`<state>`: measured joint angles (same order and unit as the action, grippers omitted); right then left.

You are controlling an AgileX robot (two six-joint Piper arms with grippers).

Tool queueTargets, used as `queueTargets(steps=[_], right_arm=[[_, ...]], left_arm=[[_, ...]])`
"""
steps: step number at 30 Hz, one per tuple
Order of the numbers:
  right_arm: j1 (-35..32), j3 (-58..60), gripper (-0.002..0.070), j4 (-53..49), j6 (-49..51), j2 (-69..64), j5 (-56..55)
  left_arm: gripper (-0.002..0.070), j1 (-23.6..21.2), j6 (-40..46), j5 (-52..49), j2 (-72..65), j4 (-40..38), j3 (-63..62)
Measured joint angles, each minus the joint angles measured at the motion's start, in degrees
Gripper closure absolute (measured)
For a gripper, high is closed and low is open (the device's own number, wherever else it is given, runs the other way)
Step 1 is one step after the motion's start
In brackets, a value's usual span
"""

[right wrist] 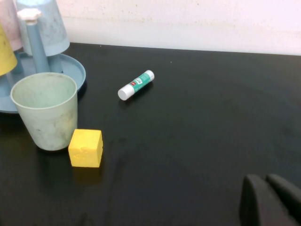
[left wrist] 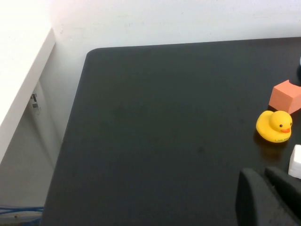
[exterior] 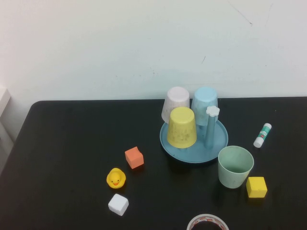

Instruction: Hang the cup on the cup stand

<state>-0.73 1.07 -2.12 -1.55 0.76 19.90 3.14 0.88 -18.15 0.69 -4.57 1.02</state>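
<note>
The mint-green cup (exterior: 235,166) (right wrist: 46,109) stands upright, mouth up, on the black table just right of and in front of the cup stand (exterior: 219,139) (right wrist: 70,70). The stand is a light blue dish with a free peg topped by a white flower tip (exterior: 212,111) (right wrist: 29,15). Neither arm shows in the high view. My left gripper (left wrist: 263,176) is shut and empty over the table's left part. Shut and empty too, my right gripper (right wrist: 265,181) sits well to the right of the cup.
Yellow (exterior: 182,127), light blue (exterior: 205,102) and pinkish-white (exterior: 175,103) cups hang upside down on the stand. A yellow cube (exterior: 256,187) touches the cup's right side. A glue stick (exterior: 262,135), orange cube (exterior: 134,157), rubber duck (exterior: 116,178), white cube (exterior: 118,204) and tape roll (exterior: 207,223) lie around.
</note>
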Motion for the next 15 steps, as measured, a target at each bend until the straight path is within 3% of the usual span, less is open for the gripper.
queueTargets(steps=[10,15], right_arm=[[0.00,0.00,0.0678,-0.66,-0.69,0.00,-0.41],[0.00,0.53,0.0678,-0.76,-0.75,0.00,-8.14]], left_arm=[[0.0676,0.00,0.00,3.49,0.00,1.70,0.11],[0.0676,0.00,1.02,21.53,0.00,2.38,0.11]])
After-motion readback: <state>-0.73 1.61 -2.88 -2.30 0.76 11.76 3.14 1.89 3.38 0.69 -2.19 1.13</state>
